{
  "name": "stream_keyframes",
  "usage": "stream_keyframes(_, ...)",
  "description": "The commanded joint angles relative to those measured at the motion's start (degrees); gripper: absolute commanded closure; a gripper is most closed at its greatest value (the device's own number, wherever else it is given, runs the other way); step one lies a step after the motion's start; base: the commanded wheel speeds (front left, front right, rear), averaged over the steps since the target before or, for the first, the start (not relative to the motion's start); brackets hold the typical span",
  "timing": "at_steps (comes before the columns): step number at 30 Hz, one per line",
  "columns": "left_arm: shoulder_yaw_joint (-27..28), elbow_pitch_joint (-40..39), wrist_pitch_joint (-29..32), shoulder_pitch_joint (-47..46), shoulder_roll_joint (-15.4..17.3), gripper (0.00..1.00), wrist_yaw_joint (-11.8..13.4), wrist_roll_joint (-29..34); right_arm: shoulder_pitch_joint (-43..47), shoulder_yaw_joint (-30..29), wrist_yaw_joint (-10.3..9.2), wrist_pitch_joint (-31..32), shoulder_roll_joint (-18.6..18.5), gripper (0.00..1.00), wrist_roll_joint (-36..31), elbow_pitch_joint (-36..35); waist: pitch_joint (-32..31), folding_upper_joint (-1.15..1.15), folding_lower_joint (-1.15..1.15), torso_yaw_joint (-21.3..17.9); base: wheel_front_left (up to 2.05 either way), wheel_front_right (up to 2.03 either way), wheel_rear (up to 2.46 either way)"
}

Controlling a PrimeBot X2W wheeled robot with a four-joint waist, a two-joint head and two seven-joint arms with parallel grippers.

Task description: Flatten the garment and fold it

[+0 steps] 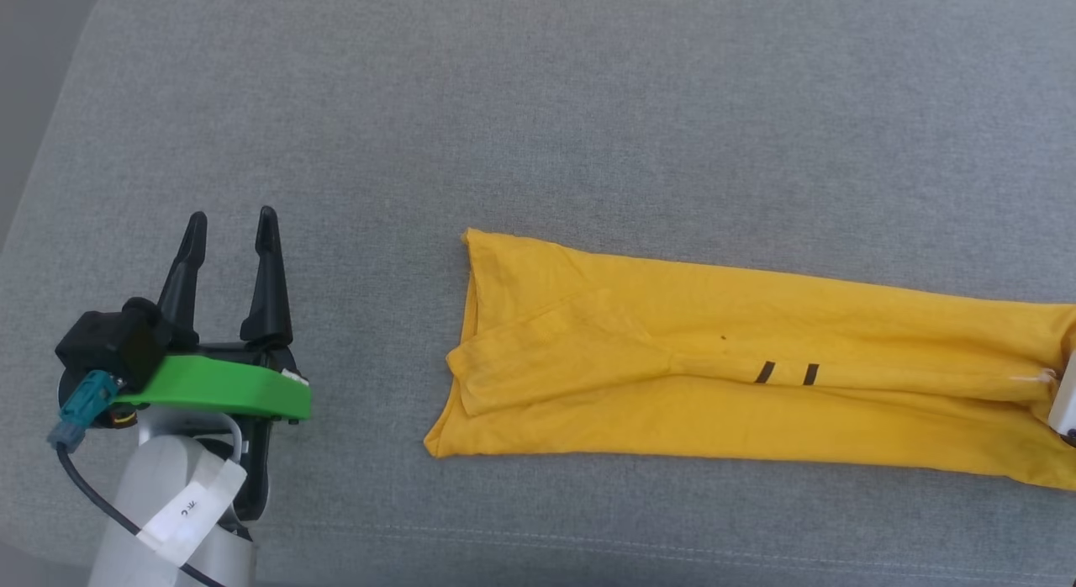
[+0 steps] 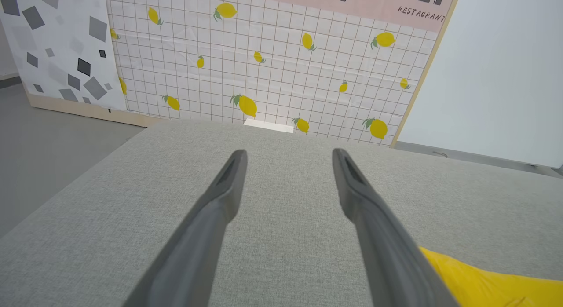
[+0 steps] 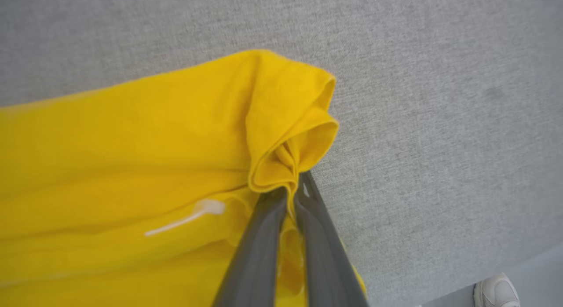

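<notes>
A wide grey upholstered surface (image 1: 588,108) spreads out before me, and beyond its far edge in my left wrist view stands a gridded wall panel (image 2: 272,60) printed with lemons. The yellow T-shirt (image 1: 714,402) lies on the grey fabric as a long folded band, running from the middle of my head view out past its right edge, with the side flaps laid in over the centre. My left gripper (image 1: 233,214) sits well apart from the shirt on its left, above bare fabric, fingers spread wide and holding nothing. My right gripper (image 3: 292,186) is clamped tight on a bunched fold at the shirt's end corner. Two short black lines (image 1: 788,373) mark the central fold, and a thin white streak (image 3: 184,221) shows near my right fingers. A pale shoe (image 3: 497,291) peeks in at that view's lower corner.
</notes>
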Motion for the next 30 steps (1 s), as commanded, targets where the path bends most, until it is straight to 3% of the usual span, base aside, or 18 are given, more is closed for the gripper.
stream_keyframes(1, 0.00, 0.30, -0.27, 0.56, -0.35, 0.00, -0.22, 0.00, -0.73, 0.10, -0.11, 0.24, -0.05, 1.00, -1.52, -0.26, -0.46, 0.00, 0.00, -0.08, 0.00, 0.00, 0.00)
stream_keyframes(7, 0.53, 1.86, -0.27, 1.79, -0.83, 0.00, -0.30, 0.14, 1.19, 10.46, -0.11, 6.53, -3.44, 1.00, -3.85, -2.18, -3.10, 0.00, 0.00, -1.02, 0.00, 0.00, 0.00)
stream_keyframes(11, 1.36, 2.86, -0.27, 2.98, -1.19, 0.00, -0.14, 0.32, 2.56, 19.92, -0.11, 13.43, -6.05, 1.00, 1.47, -7.79, -4.88, 0.00, 0.00, -1.76, 0.00, 0.00, 0.00)
stream_keyframes(17, 2.81, 2.40, -0.27, 4.41, -1.88, 0.00, -0.11, 0.30, 3.87, 30.86, -0.11, 21.11, -6.15, 1.00, 12.92, -19.09, -5.74, 0.00, 0.00, -2.05, 0.00, 0.00, 0.00)
stream_keyframes(23, 3.16, 1.54, -0.27, 4.62, -2.56, 0.00, -0.16, 0.68, 1.66, 39.03, -0.11, 18.25, -1.71, 1.00, 17.24, -21.63, -5.30, 0.00, 0.00, -0.44, 0.00, 0.00, 0.00)
stream_keyframes(30, 3.16, 2.02, -0.27, 4.65, -3.14, 0.00, -0.24, 0.68, -2.27, 44.53, -0.11, 10.31, 4.85, 1.00, 17.75, -14.74, -4.68, 0.00, 0.00, 2.76, 0.00, 0.00, 0.00)
